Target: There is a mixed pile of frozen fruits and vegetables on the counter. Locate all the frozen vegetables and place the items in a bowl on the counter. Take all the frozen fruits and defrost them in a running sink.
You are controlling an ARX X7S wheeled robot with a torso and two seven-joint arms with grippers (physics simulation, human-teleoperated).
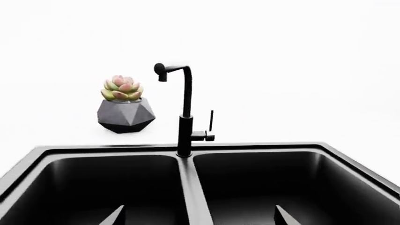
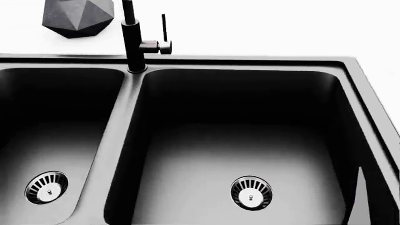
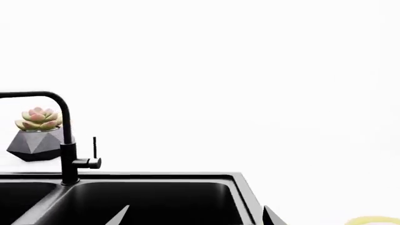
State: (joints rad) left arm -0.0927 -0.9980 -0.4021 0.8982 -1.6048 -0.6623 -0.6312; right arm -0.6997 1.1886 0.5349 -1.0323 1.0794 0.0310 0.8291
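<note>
Left hand [image 1: 196,216] and right hand [image 3: 195,216] both spread apart, nothing gripped, only dark tapered fingertips visible. Beyond: matte black double-basin sink [image 2: 134,131], round steel strainers [image 2: 251,192], tall black faucet [image 1: 183,110], faceted grey plant pot [image 1: 125,115], glossy white bench [image 2: 281,28]. Yellow bowl rim [image 3: 374,220] just right of sink.

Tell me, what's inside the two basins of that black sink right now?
Each basin of the sink holds only a round steel strainer drain, one on the left and one on the right. No fruit or water shows. The left basin's far left is cut off from view.
</note>
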